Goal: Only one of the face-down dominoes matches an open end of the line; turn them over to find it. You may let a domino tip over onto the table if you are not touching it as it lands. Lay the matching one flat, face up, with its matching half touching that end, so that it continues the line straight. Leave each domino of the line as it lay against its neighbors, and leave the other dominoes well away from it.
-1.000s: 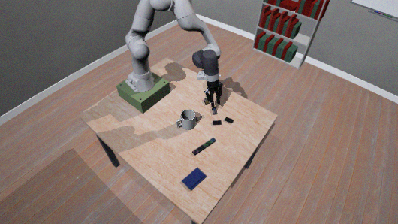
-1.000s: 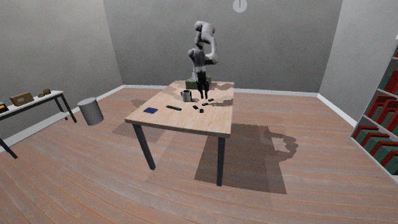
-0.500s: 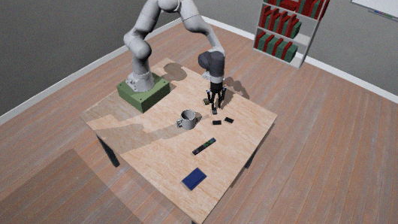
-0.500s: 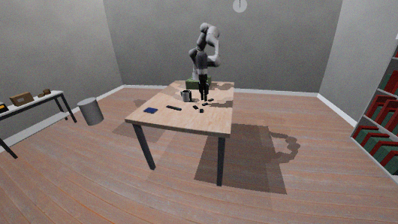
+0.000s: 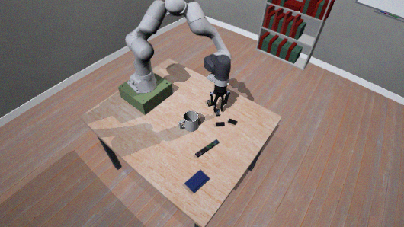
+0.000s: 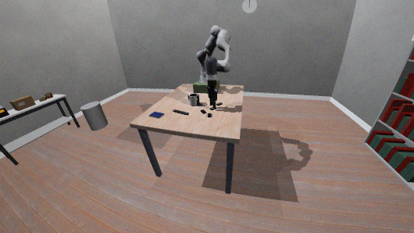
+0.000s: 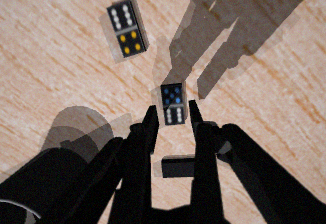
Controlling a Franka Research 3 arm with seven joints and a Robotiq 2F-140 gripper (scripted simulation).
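Wrist view: the claw (image 7: 172,114), part-closed and holding nothing, hangs over a blue-white domino (image 7: 173,102); two lie face up, none yet joins the line (image 5: 206,148).
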